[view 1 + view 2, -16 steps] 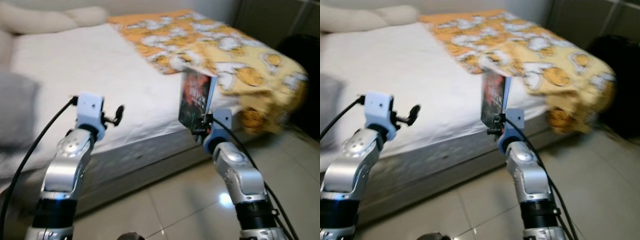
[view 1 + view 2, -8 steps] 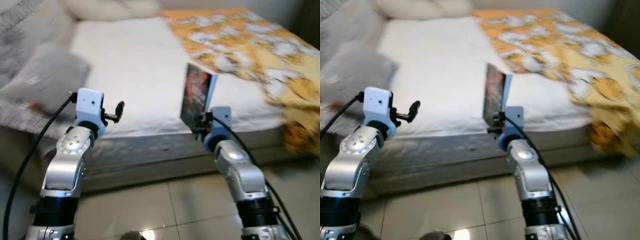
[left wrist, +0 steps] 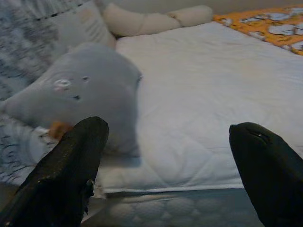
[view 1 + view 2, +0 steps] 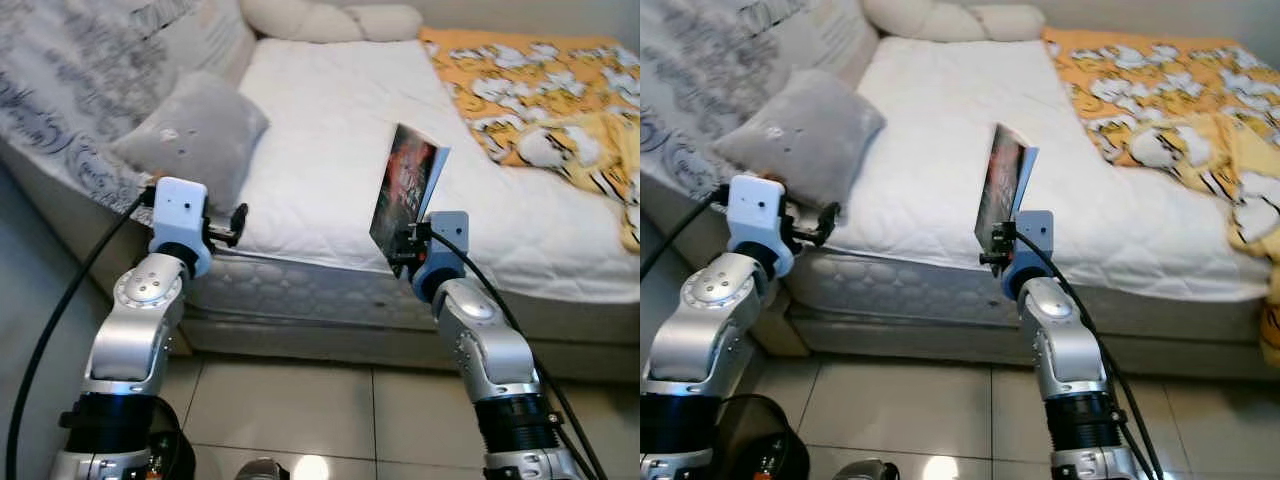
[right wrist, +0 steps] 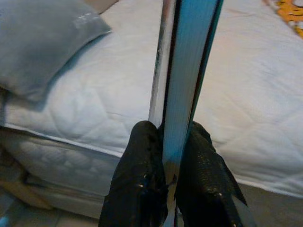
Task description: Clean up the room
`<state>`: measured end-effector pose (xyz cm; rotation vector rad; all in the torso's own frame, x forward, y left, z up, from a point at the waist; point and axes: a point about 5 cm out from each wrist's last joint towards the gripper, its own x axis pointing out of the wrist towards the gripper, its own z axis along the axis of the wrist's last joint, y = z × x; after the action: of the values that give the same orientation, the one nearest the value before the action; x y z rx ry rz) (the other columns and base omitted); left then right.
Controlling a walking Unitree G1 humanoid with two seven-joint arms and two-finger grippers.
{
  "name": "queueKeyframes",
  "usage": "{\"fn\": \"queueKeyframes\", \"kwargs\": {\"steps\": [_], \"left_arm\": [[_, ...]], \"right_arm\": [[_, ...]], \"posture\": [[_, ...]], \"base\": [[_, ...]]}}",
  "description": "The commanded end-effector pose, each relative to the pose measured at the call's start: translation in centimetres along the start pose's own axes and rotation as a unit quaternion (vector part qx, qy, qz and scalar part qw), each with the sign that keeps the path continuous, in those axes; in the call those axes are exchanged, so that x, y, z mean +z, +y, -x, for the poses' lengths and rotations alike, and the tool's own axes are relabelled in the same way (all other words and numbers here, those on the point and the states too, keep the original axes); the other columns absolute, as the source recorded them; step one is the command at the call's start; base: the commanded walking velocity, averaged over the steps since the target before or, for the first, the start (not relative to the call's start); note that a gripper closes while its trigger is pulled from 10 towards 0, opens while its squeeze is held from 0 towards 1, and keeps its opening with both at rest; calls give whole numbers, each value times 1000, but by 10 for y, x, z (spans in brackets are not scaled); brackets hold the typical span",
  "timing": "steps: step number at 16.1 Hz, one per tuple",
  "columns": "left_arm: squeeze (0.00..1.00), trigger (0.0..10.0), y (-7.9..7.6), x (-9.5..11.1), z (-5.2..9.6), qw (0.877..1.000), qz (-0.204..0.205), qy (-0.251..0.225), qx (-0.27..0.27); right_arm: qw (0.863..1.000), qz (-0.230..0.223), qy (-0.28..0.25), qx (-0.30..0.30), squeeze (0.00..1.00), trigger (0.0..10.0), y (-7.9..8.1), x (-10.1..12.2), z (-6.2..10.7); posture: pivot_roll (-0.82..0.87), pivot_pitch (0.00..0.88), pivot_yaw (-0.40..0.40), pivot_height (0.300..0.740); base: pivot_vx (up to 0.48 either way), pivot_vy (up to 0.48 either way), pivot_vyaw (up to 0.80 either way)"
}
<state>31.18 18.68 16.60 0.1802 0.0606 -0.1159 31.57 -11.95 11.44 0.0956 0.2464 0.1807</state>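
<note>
Our right pincer [image 5: 165, 161] is closed on the lower edge of a book [image 4: 405, 195], holding it upright in front of the bed [image 4: 330, 150], probably to carry it. Our left pincer [image 3: 165, 156] is wide open and empty.

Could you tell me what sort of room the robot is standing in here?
Most likely a bedroom: a bed with a white mattress, a grey pillow, and a yellow patterned blanket.

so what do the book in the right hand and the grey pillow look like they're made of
Book: probably paper, its cover seemingly glossy printed card; the thin page block shows edge-on between the right hand fingers. Grey pillow: soft matte fabric, likely plush, dented and rounded.
</note>
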Motion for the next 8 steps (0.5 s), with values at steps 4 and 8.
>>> {"fn": "queueKeyframes", "kwargs": {"steps": [4,8], "left_arm": [[0,10000,0,1,-1,1000,2,2,0],[0,10000,0,0,-1,1000,2,3,2]], "right_arm": [[1000,-3,-24,8,0,10000,4,12,-1],[1000,0,-25,12,0,10000,5,12,-1]], "posture": [[40,0,1,740],[39,0,1,740]], "base": [[359,0,170],[372,0,0]]}}
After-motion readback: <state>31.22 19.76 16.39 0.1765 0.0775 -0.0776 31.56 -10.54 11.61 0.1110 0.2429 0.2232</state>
